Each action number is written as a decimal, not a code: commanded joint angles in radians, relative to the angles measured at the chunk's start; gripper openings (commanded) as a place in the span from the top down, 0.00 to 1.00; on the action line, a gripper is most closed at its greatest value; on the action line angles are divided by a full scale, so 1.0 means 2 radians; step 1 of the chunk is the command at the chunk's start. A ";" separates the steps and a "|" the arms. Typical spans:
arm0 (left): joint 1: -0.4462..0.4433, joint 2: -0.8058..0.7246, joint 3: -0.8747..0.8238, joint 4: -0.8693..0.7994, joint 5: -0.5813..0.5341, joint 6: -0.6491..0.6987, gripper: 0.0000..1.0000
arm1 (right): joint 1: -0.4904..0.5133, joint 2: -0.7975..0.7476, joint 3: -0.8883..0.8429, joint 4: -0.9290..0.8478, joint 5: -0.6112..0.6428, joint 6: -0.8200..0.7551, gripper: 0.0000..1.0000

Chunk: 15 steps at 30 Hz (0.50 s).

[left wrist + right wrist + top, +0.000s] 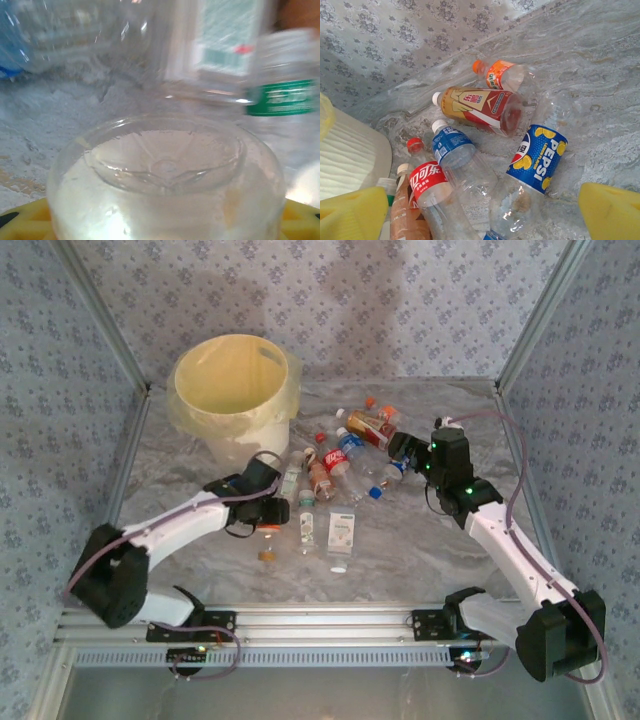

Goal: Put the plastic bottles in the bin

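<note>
Left wrist: left end effector (160, 222) flanks clear bottle (165, 165), partly closed.

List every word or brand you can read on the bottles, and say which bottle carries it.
"PEPSI": blue-label bottle.
"可口可乐", partly seen: red-label bottle.
Chinese characters, too blurred to read: red-and-gold label.
Print too small to read: orange label, small blue label.
White print, blurred: green label.
</note>
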 commanded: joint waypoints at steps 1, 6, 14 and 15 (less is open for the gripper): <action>-0.015 -0.082 -0.014 0.044 -0.008 0.021 0.48 | 0.000 -0.001 0.007 0.019 -0.003 -0.012 0.00; -0.017 -0.174 -0.048 0.105 -0.004 0.043 0.48 | 0.005 -0.014 -0.010 0.077 -0.037 -0.030 0.00; -0.017 -0.248 -0.001 0.149 -0.009 0.073 0.48 | 0.030 -0.036 -0.036 0.166 -0.093 -0.080 0.00; -0.017 -0.245 0.012 0.153 -0.010 0.081 0.48 | 0.034 -0.038 -0.041 0.180 -0.100 -0.085 0.00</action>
